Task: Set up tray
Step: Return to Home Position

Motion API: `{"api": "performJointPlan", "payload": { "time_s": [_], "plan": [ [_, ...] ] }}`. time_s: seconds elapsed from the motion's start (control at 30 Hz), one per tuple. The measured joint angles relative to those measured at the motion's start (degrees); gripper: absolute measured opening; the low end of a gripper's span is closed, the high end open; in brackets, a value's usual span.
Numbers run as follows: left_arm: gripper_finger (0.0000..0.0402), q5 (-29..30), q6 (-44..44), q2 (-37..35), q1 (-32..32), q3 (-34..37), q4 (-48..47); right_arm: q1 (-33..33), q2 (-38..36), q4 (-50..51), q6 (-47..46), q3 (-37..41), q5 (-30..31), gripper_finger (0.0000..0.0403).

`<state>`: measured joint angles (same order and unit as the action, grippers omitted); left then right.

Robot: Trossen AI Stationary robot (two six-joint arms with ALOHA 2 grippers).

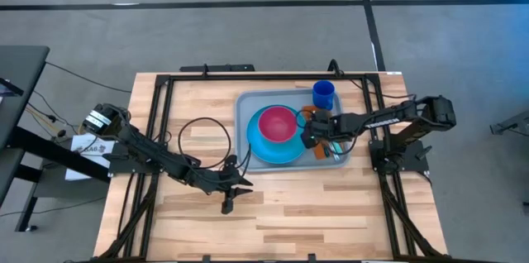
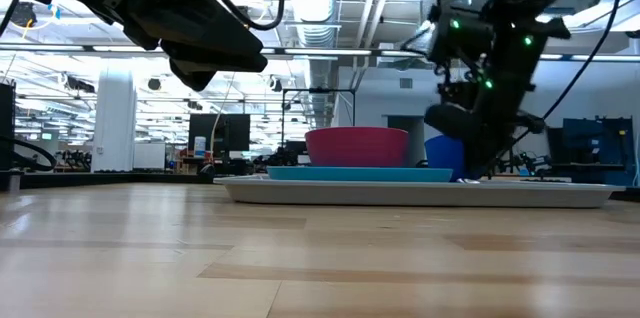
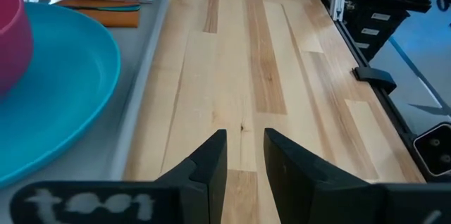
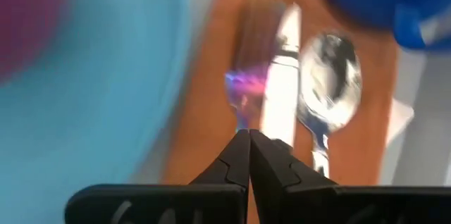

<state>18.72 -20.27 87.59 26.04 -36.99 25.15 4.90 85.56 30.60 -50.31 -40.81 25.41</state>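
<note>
The grey-blue tray [image 1: 245, 102] lies flat on the far right part of the wooden table. It carries a round blue plate [image 1: 285, 152] with a pink bowl [image 1: 277, 122] on it, a blue cup [image 1: 323, 95], and an orange napkin [image 4: 211, 104]. A fork [image 4: 248, 55], a knife [image 4: 282, 76] and a spoon [image 4: 330, 76] lie side by side on the napkin. My right gripper [image 4: 248, 137] is shut and hovers low over the near ends of the fork and knife. My left gripper [image 3: 245, 146] is narrowly open over bare wood, on the near side of the tray [image 3: 144, 76]. My right gripper's shut fingertips [image 4: 239, 146] point down at the napkin between the fork's and the knife's handles. I cannot tell whether they touch the cutlery or the napkin.
A black cable loop [image 1: 207, 135] on my left arm hangs above the table left of the tray. Black frame rails [image 1: 161, 114] run along the table's edges. Bare wood [image 1: 331, 205] stretches across the near half of the table.
</note>
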Motion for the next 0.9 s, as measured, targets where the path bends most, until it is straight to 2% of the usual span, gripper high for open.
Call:
{"api": "performJointPlan", "payload": {
  "time_s": [0.13, 0.23, 0.33, 0.43, 0.57, 0.67, 0.77, 0.83, 0.9],
  "plan": [
    [0.0082, 0.8, 3.1, -2.9, 0.0, 0.0, -1.1, -1.4, 0.0, 3.5, 4.4, -5.7, 0.0, 0.0000],
    [0.0082, 5.7, 6.3, -8.8, 0.1, 0.0, -6.3, -3.0, -0.6, 9.7, 8.5, -11.6, 0.3, 0.0000],
    [0.0082, 13.3, 8.6, -17.6, 0.0, 0.0, -15.1, -5.8, -1.4, 18.5, 12.3, -18.0, 1.8, 0.0000],
    [0.0082, 20.9, 11.1, -28.2, 0.0, 0.0, -25.7, -10.0, -3.3, 26.7, 14.8, -23.1, 6.6, 0.0000],
    [0.0082, 24.6, 11.8, -43.8, 0.0, 0.0, -40.3, -16.9, -9.0, 34.7, 19.8, -26.1, 9.5, 0.0000],
    [0.0082, 21.0, 14.3, -55.5, 0.0, -0.1, -52.2, -22.1, -15.5, 34.0, 25.2, -23.5, 10.3, 0.0000],
    [0.0082, 19.5, 14.0, -65.8, 0.0, 0.0, -62.4, -25.9, -23.9, 26.8, 31.2, -16.1, 10.7, 0.0000],
    [0.0082, 21.4, 12.6, -72.4, 0.0, 1.5, -64.3, -27.5, -30.5, 18.1, 35.5, -9.3, 10.6, 0.0000],
    [0.0082, 20.8, 13.6, -78.5, 0.0, 3.2, -61.1, -27.6, -37.6, 6.7, 38.6, -1.5, 10.0, 0.0000]
  ]
}}
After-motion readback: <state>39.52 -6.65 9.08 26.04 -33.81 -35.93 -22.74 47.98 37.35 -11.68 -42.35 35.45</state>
